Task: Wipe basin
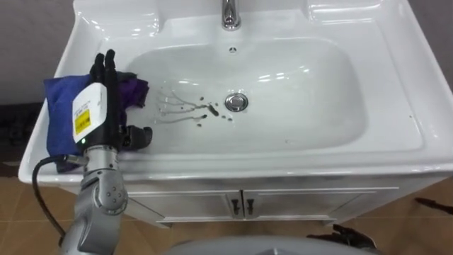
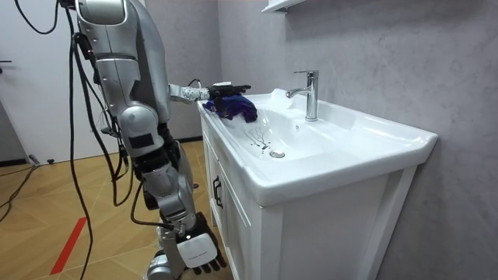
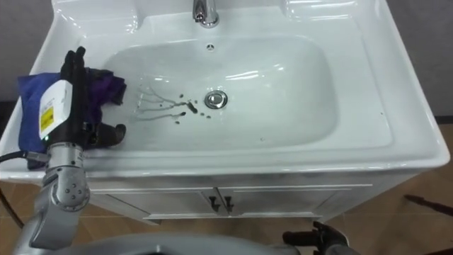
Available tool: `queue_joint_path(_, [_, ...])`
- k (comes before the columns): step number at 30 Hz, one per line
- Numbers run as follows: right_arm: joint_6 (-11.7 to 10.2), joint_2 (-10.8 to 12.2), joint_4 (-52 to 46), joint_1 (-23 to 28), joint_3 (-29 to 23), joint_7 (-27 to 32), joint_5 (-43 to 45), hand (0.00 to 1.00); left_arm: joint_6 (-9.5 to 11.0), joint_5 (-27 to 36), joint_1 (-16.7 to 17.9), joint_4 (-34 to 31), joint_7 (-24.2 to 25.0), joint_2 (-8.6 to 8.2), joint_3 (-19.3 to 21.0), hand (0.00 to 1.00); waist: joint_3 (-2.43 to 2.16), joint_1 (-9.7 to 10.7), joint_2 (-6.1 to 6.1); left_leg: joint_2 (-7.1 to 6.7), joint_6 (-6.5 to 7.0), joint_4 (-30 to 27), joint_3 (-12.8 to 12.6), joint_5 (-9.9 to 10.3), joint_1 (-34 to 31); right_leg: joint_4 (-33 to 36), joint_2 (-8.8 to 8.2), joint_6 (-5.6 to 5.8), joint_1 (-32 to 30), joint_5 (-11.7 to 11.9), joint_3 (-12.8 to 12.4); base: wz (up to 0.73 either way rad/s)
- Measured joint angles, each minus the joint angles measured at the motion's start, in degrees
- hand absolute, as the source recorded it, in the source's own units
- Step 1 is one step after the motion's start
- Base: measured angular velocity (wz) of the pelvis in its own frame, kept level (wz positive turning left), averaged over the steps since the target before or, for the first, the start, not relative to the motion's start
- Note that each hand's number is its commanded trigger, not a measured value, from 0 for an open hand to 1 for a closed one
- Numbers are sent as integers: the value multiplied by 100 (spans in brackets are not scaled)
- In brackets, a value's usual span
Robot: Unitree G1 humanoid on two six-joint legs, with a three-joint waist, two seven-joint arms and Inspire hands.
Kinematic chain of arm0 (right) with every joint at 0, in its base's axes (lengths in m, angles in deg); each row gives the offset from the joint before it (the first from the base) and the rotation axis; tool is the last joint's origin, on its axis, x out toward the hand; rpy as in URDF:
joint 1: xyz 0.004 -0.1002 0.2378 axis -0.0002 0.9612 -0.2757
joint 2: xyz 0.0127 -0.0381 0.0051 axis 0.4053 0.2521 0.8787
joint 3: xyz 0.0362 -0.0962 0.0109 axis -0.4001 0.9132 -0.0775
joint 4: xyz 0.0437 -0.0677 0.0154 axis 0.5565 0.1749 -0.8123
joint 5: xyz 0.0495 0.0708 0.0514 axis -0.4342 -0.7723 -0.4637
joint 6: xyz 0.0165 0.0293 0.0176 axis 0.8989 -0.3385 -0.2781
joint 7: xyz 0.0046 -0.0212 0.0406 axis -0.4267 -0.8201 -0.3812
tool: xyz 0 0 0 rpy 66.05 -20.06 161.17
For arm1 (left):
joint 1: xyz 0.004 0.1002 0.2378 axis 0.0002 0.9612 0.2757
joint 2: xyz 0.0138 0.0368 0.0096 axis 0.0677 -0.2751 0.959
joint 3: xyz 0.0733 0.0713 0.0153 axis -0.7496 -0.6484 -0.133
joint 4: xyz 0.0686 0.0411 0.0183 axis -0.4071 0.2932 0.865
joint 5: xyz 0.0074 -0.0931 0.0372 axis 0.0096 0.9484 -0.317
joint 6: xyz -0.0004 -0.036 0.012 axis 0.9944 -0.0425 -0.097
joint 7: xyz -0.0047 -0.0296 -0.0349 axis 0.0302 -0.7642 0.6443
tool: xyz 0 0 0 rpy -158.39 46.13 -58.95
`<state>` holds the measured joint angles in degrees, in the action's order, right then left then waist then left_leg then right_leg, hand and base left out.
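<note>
— How many cloths?

— One. The cloth (image 1: 56,106), blue with a purple fold, sits on the rim of the basin (image 1: 396,106), right under the left hand (image 1: 99,99). The fingers are straight and laid flat on it, not clutching.

— And the other hand?

— The right hand (image 2: 196,250) hangs low by the cabinet (image 2: 233,225), fingers loose, holding nothing.

— What's in the bowl?

— One drain (image 1: 236,102), off to the right of the left hand. Between them there are a few pale streaks (image 1: 173,106) and a handful of dark specks (image 1: 209,110). One tap (image 1: 230,14) stands beyond the drain.
</note>
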<state>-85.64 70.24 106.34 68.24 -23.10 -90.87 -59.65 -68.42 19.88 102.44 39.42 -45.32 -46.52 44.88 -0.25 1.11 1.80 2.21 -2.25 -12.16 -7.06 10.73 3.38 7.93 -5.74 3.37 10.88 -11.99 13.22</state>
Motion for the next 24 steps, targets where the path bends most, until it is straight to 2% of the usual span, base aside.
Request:
queue_joint_path(6, [62,2,-121,84,-4,0,2,0,-30,-2,22,58,0,0,3,0,-28,-3,-64,0,0,34,-40,-1,46,-7,-1,0,7,0,-38,-3])
queue_joint_path(19, [115,4,-192,124,-7,21,3,0,-77,-11,80,90,-124,0,51,0,-17,9,-103,1,-1,39,-56,-2,74,-6,-2,0,22,0,-55,-1])
queue_joint_path(24, [81,-5,-199,125,-19,17,10,0,-72,-54,15,89,-338,1,189,0,-10,6,-70,3,0,30,-56,-1,62,-6,-3,0,17,0,-60,0])
